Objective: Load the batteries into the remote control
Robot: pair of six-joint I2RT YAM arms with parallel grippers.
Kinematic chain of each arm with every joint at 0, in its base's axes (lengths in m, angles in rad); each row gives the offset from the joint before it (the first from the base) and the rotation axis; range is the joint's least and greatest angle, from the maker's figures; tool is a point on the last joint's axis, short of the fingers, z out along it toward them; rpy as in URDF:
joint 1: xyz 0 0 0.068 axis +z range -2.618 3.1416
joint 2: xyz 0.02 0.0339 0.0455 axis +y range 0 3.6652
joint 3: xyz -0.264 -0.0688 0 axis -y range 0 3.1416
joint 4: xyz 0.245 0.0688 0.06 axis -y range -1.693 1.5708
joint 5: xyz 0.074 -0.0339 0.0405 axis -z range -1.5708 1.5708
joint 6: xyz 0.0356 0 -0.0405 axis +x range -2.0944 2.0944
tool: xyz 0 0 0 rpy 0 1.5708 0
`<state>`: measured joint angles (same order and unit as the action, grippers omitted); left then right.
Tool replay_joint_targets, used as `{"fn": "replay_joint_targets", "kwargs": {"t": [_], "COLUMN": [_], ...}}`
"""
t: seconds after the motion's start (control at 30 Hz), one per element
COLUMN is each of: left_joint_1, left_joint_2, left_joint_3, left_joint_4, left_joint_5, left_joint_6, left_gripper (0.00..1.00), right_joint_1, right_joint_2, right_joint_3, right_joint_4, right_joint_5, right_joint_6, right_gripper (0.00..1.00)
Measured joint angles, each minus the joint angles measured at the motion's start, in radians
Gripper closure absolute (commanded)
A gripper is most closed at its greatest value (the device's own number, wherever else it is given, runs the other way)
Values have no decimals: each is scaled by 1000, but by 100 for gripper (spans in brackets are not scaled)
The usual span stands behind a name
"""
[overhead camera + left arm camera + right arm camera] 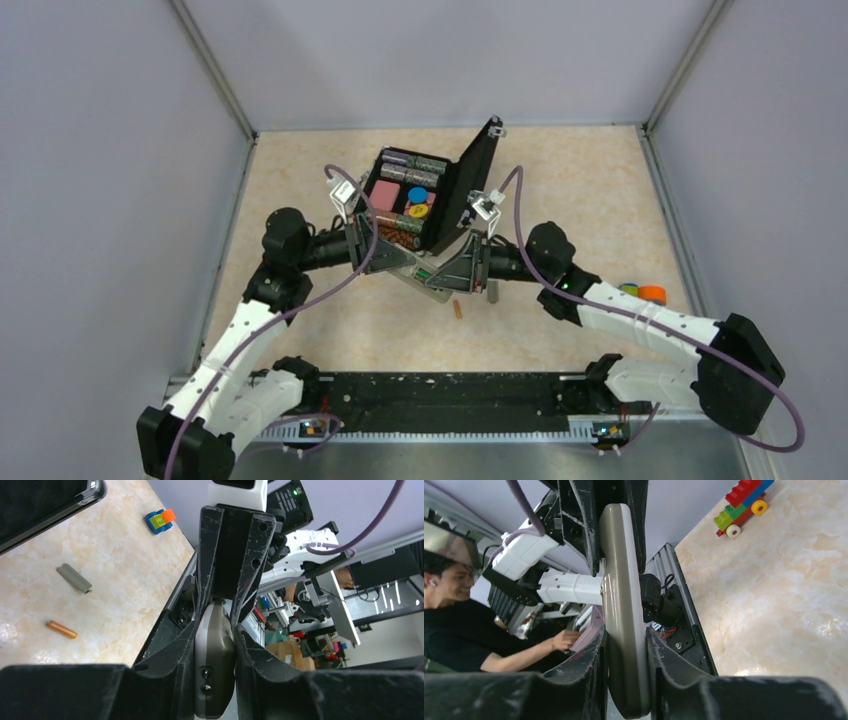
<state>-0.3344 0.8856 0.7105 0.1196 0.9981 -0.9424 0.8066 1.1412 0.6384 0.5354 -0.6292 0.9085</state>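
The remote control (432, 280) is held above the table between both grippers. My left gripper (408, 262) is shut on one end; its wrist view shows the remote's grey back (215, 665) pinched between the fingers (170, 650). My right gripper (458, 270) is shut on the other end; its wrist view shows the remote edge-on (624, 605). The orange-brown battery (458, 311) lies on the table just in front of the grippers, also in the left wrist view (62, 629). A small green spot (425, 272) shows at the remote; I cannot tell whether it is the green battery.
An open black hinged case (470, 185) with poker chip rolls stands just behind the grippers. A small grey cover piece (74, 577) lies on the table. A multicoloured block toy (640, 292) sits at the right, also in the left wrist view.
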Motion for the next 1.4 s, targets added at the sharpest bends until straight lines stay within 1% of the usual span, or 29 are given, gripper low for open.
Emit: {"fn": "replay_joint_targets", "kwargs": {"t": [0.03, 0.07, 0.17, 0.27, 0.43, 0.6, 0.7, 0.8, 0.9, 1.03, 1.13, 1.3, 1.4], "left_joint_1": [1, 1, 0, -2, -2, -3, -3, -3, -3, -3, -3, -15, -45], "left_joint_2": [-8, -16, -40, -67, -153, -179, -183, -181, -154, -101, -61, -43, -52], "left_joint_3": [0, 0, 0, 0, 10, 122, 164, 180, 195, 201, 201, 198, 188], "left_joint_4": [8, 13, 16, 7, -56, -262, -324, -359, -384, -398, -431, -491, -486], "left_joint_5": [8, 8, 6, -10, -55, -181, -230, -231, -199, -98, -29, 51, 80], "left_joint_6": [-6, -7, -8, 14, 108, 277, 357, 412, 454, 500, 533, 567, 571], "left_gripper": [92, 81, 56, 37, 24, 15, 12, 12, 12, 20, 23, 24, 24], "right_joint_1": [0, 0, 0, 0, 0, 0, 0, 0, 0, 0, 0, 0, 0], "right_joint_2": [0, 0, 2, 8, 19, 26, 40, 62, 81, 88, 95, 109, 117], "right_joint_3": [2, 6, 20, 49, 186, 360, 426, 462, 478, 499, 531, 562, 563], "right_joint_4": [8, 13, 16, -17, -227, -477, -599, -714, -804, -919, -1003, -1094, -1138], "right_joint_5": [-12, -25, -46, -66, -103, -147, -168, -185, -193, -203, -211, -215, -226], "right_joint_6": [2, 0, -6, -29, -151, -336, -435, -521, -583, -664, -726, -797, -827], "right_gripper": [99, 100, 100, 100, 100, 100, 100, 100, 100, 100, 100, 100, 100]}}
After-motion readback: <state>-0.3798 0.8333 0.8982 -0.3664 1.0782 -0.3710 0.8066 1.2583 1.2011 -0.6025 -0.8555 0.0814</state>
